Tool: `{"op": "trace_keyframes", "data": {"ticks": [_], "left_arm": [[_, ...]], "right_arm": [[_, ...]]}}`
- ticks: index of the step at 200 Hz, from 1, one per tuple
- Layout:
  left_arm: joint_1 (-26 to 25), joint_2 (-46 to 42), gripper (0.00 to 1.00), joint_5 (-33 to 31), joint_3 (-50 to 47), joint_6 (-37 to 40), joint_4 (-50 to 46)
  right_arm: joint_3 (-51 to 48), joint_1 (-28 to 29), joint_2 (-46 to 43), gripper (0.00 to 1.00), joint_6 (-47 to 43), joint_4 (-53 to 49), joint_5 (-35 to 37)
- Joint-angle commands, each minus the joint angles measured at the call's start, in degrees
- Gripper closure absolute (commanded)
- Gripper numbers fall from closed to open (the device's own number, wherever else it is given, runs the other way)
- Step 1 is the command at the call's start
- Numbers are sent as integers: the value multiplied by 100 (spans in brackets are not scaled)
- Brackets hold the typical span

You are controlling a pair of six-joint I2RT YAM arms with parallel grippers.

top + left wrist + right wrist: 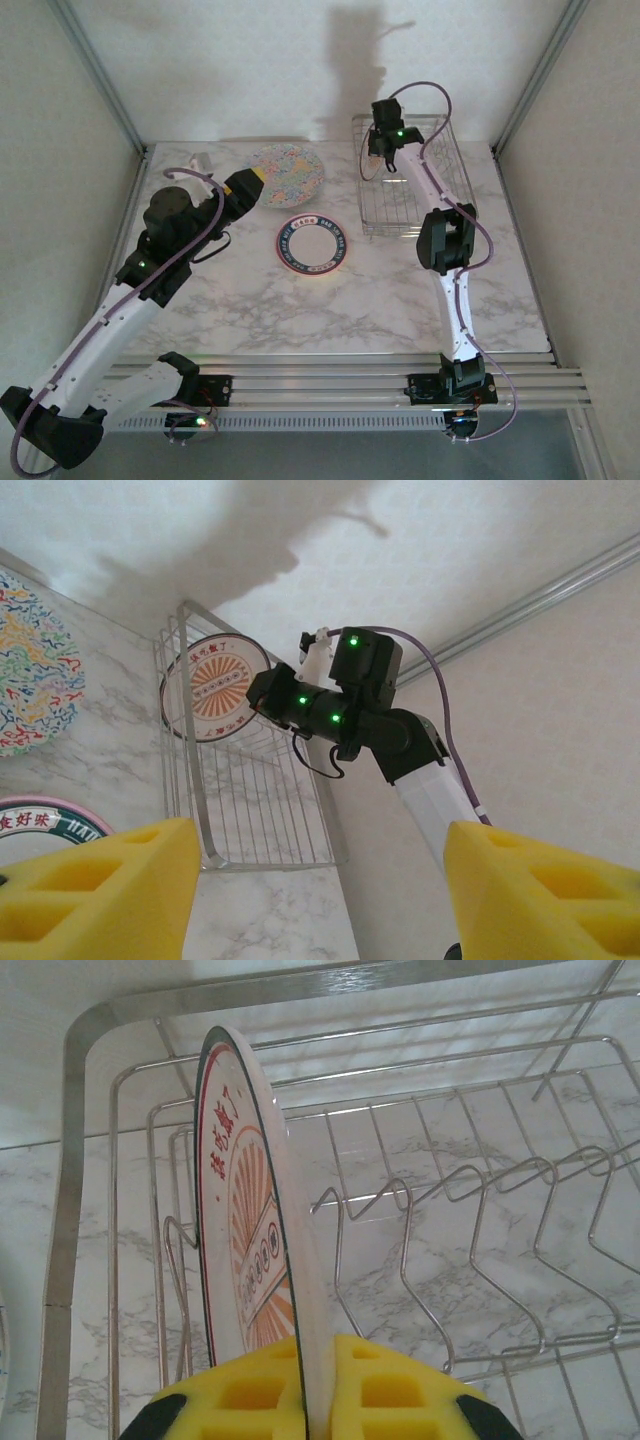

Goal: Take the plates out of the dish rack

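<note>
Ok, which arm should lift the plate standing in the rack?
Right. The right gripper is shut on the rim of the upright plate inside the dish rack; the left gripper hangs open over the table by the speckled plate.

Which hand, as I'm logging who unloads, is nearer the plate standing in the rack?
Right. The right hand grips the plate by its rim inside the dish rack; the left hand hangs apart, beside the speckled plate.

On the table (400,290), the rack (395,212) sits at 2 o'clock. The upright plate (245,1250) stands on edge in the rack's 11 o'clock corner, with the right gripper (315,1375) astride its rim. Two plates lie flat left of the rack: the far plate (288,175) at 11 o'clock, and the mid plate (312,245) near the table's centre, at the far plate's 5 o'clock.
</note>
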Motion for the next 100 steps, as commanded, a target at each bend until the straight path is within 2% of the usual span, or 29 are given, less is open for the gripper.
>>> {"op": "trace_keyframes", "data": {"ticks": [1,100], "left_arm": [[49,-27,35,69,112,81,134],[49,27,35,188,40,-11,363]], "right_arm": [[215,140,-186,100,-175,24,391],[242,341,-872,100,-345,-25,1512]]}}
